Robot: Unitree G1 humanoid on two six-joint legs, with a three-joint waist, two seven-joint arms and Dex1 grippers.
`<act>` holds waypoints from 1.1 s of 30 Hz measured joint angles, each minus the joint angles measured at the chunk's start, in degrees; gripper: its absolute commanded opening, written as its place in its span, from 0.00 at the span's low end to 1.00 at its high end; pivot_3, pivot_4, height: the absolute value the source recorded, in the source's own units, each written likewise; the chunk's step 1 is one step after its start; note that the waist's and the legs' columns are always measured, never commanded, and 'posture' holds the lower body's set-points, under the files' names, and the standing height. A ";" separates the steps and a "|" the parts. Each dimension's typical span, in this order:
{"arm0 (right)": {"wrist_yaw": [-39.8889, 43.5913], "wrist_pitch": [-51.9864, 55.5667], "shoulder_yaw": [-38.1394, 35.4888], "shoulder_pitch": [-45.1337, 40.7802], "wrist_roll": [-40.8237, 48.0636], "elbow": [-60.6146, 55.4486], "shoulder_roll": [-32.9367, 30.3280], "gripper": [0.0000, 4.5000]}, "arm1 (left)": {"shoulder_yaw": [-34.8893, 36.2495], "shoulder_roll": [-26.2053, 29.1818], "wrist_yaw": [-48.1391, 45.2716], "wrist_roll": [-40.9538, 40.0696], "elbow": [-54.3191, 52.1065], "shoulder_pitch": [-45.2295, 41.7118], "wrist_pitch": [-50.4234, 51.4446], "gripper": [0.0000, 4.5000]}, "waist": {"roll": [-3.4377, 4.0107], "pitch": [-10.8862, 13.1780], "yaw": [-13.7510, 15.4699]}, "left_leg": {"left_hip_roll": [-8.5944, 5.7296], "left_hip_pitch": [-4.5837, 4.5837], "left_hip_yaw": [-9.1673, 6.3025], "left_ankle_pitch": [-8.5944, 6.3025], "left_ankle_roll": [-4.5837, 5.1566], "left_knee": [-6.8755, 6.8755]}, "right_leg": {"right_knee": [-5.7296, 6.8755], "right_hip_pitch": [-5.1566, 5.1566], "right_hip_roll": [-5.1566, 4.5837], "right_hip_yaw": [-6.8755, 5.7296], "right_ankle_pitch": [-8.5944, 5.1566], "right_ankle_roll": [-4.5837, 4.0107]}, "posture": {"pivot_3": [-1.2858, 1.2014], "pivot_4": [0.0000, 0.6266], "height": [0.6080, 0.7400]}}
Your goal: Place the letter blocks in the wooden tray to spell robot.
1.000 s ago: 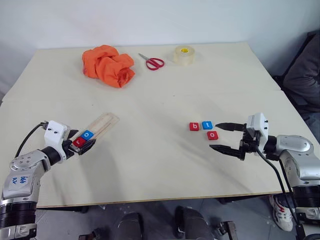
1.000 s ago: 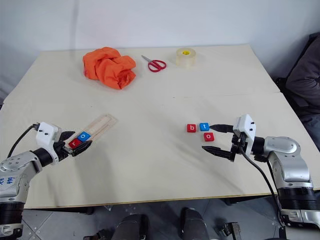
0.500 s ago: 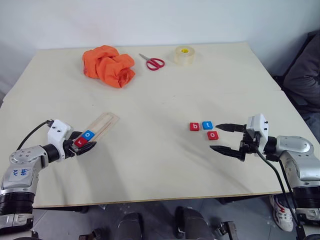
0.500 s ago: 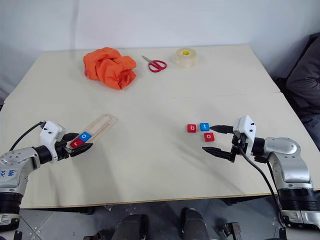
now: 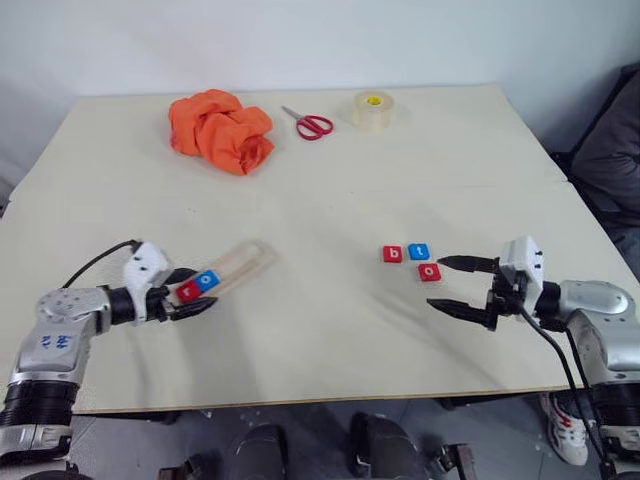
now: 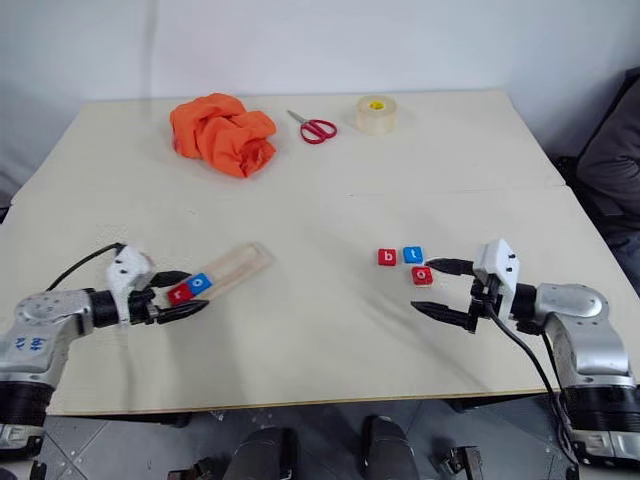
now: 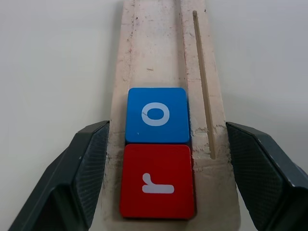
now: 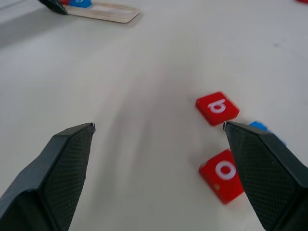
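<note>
The wooden tray lies slanted on the left of the table. A red r block and a blue o block sit in its near end. My left gripper is shut on that end, one finger against each long side. On the right lie a red b block, a blue t block and a red o block. My right gripper hangs open just right of them, with nothing between its fingers.
At the back of the table lie a crumpled orange cloth, red-handled scissors and a roll of clear tape. A person's dark sleeve shows past the table's right edge.
My left gripper has swung to the right with the tray, which has slid right and turned flatter. The right gripper and the three loose blocks have stayed put.
</note>
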 measured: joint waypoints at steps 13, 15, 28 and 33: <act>2.36 -0.13 -4.08 7.51 1.85 -5.86 -2.33 1.00 | -17.20 -10.20 -6.02 6.34 -1.89 -14.43 -4.10 0.75 | -0.12 0.04 -0.42 | 0.01 0.03 0.16 -0.01 -0.02 0.20 | 0.02 -0.01 0.09 0.22 0.05 0.09 | 0.52 0.24 1.00; 2.29 -0.13 -4.99 8.61 2.29 -6.54 -2.34 1.00 | -18.40 -10.67 -6.69 7.08 -1.90 -14.54 -4.50 0.75 | -0.14 0.06 -0.37 | 0.01 0.03 0.14 -0.02 0.00 0.23 | 0.02 0.00 0.09 0.23 0.05 0.09 | 0.52 0.24 1.00; -0.37 0.34 -7.64 11.91 3.12 -9.61 -2.40 1.00 | -21.72 -15.66 -5.05 10.66 -3.17 -14.78 -4.92 0.75 | -0.18 0.08 -0.07 | 0.00 -0.02 0.11 -0.15 0.22 0.54 | 0.04 0.09 0.07 0.27 0.10 0.18 | 0.52 0.24 1.00; -0.93 0.46 -7.64 11.83 3.13 -9.76 -2.40 1.00 | -22.84 -15.95 -4.32 11.64 -3.97 -14.66 -4.64 0.99 | -0.18 0.08 -0.15 | 0.01 -0.02 0.11 -0.16 0.22 0.54 | 0.06 0.08 0.08 0.28 0.10 0.18 | 0.52 0.24 1.00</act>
